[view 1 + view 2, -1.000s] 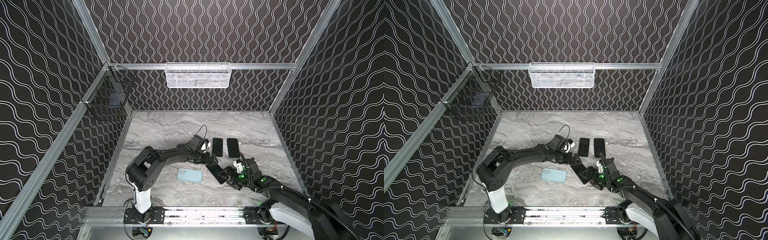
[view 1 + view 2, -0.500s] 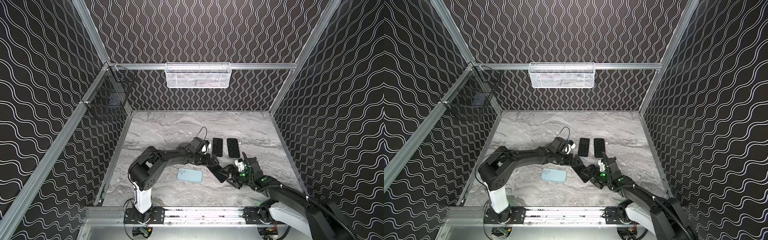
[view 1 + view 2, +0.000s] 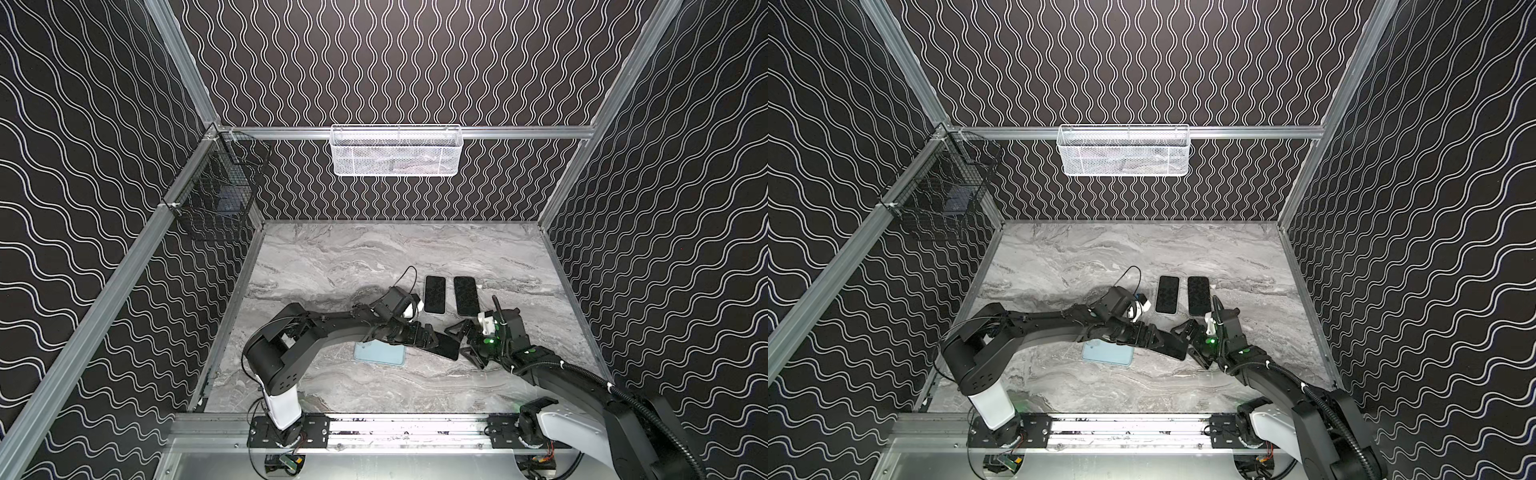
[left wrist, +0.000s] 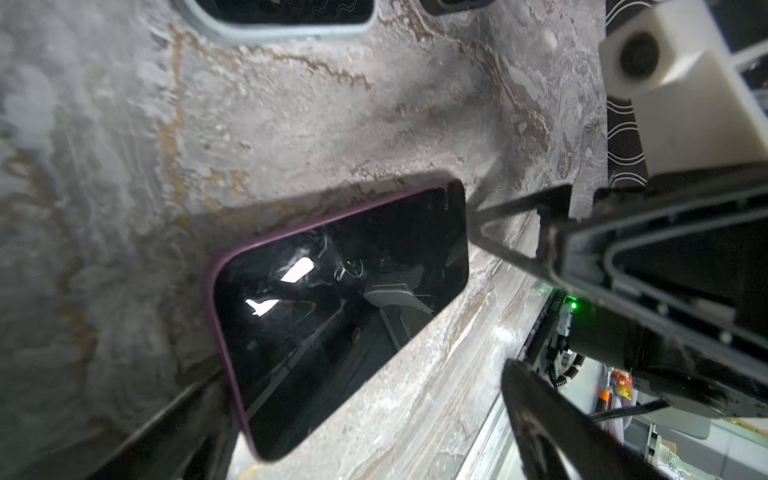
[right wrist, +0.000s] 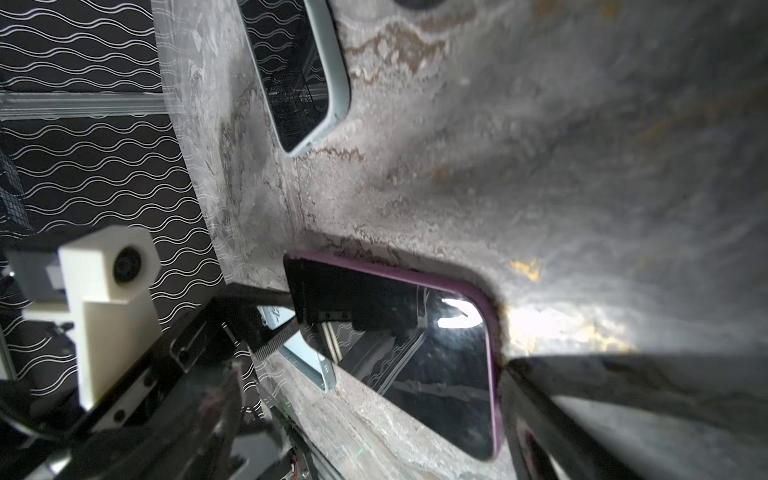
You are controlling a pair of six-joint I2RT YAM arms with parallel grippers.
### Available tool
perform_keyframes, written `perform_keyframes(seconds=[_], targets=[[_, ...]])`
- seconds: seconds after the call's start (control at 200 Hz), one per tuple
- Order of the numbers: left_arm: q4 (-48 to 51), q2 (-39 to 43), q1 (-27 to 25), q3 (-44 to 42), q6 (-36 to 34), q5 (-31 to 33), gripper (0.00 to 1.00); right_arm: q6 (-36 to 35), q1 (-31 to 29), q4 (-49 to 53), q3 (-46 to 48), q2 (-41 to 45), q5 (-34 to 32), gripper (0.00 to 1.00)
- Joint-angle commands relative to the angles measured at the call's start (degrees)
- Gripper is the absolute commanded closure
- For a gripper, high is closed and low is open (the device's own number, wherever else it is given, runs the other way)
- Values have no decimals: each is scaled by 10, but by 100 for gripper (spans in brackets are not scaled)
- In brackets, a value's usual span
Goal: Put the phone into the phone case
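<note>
both my arms reach low over the marble table and meet right of centre, toward the near side. the phone lies flat there, screen up, glass dark, set at a slant, right between my two grippers. purple phone case shows as a thin rim along part of the phone's edge in both wrist views; the other edges are too dark to tell.

my left gripper comes in from the left, spread wide, gripping nothing. in the left wrist view one finger sits against or just beside the phone's rimmed edge, and the other finger stands clear of it.

my right gripper comes in from the right, also spread wide, nothing pinched. its finger meets the purple rim in the right wrist view; touching or just short, can't tell.

light blue case lies flat just left of the phone, partly under my left arm; can't tell if anything is in it. two more cased phones lie side by side farther back, apart from my grippers: far left phone, far right phone. white mesh basket hangs on the far wall, black wire basket on the left wall.
</note>
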State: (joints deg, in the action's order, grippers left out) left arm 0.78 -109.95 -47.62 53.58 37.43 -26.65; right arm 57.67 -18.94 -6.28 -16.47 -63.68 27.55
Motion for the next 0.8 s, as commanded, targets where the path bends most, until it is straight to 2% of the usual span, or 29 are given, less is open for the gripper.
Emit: perform_keyframes(seconds=[0.0, 0.255, 0.505, 0.676, 0.796], targets=[[-25, 4, -3, -1, 9, -16, 2, -13, 7, -13, -8, -6, 1, 3], [-31, 3, -3, 7, 9, -15, 2, -38, 22, 8, -14, -2, 2, 3], [-29, -2, -3, 22, 9, -16, 10, -39, 24, -14, -6, -38, 24, 3], [-34, 0, -3, 27, 12, -18, 22, -43, 24, -15, -7, -47, 23, 3], [-31, 4, -3, 28, 10, -17, 37, -47, 24, -8, -10, -48, 18, 3]])
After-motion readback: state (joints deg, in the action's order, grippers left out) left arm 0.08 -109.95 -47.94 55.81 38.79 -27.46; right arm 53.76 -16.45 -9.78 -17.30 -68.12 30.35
